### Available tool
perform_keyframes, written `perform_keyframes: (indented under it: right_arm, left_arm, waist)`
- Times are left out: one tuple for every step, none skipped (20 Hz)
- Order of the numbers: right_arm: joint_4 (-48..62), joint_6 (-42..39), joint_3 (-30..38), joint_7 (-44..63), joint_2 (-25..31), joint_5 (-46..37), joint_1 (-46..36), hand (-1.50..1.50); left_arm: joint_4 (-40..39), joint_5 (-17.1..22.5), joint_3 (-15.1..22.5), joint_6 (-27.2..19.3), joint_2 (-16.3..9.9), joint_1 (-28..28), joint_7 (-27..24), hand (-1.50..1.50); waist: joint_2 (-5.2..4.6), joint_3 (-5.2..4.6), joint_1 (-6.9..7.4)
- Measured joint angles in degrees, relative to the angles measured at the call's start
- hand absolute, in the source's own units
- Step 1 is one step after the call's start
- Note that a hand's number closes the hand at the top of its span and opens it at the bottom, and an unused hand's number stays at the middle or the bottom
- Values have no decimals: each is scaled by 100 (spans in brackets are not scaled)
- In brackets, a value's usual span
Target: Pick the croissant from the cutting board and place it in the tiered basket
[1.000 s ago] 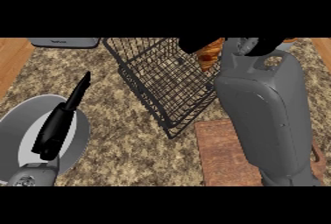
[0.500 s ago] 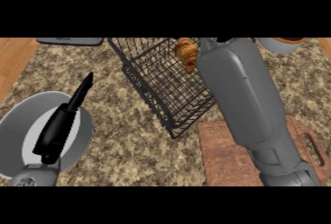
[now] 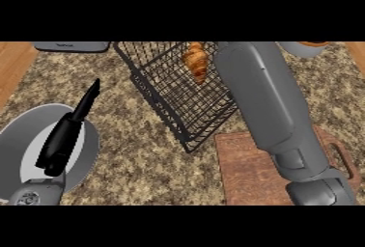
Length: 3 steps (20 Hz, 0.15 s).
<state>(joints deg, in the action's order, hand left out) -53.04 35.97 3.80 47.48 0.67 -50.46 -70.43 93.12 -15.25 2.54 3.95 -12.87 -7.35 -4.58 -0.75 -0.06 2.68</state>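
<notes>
A golden croissant (image 3: 196, 61) shows inside the outline of the black wire tiered basket (image 3: 175, 99), near its far end. Whether it rests on the wire or is held I cannot tell. My right forearm (image 3: 267, 111) rises from the lower right just beside the croissant, and its hand is cut off beyond the top edge. The brown wooden cutting board (image 3: 249, 169) lies bare under that arm, near the front. My left hand (image 3: 65, 137) rests closed at the left, fingers straight and pointing away, above a grey plate (image 3: 21, 144).
A grey appliance (image 3: 71, 46) sits at the back left. A pale bowl (image 3: 306, 48) stands at the back right. The speckled stone counter (image 3: 135, 159) meets a wooden strip (image 3: 14, 60) at the left.
My right arm has swung left and reached farther back, so its hand has left the view. The croissant moved with it, from the basket's right edge to its far end.
</notes>
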Motion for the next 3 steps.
perform_keyframes:
  right_arm:
    - [17, 157, 45, 84, 42, -158, -35, -150]
    - [9, 228, 119, 167, 157, -280, -74, -150]
    - [-32, 304, 170, 293, 216, -429, -74, -150]
  left_arm:
    - [-24, -20, -15, -30, 4, 37, -16, 0]
    - [15, -38, -23, -55, 7, 58, 23, 0]
    - [-6, -39, -56, -62, -5, 52, 36, 0]
  waist:
    - [16, -1, -42]
    - [35, -2, -83]
    - [54, -1, -138]
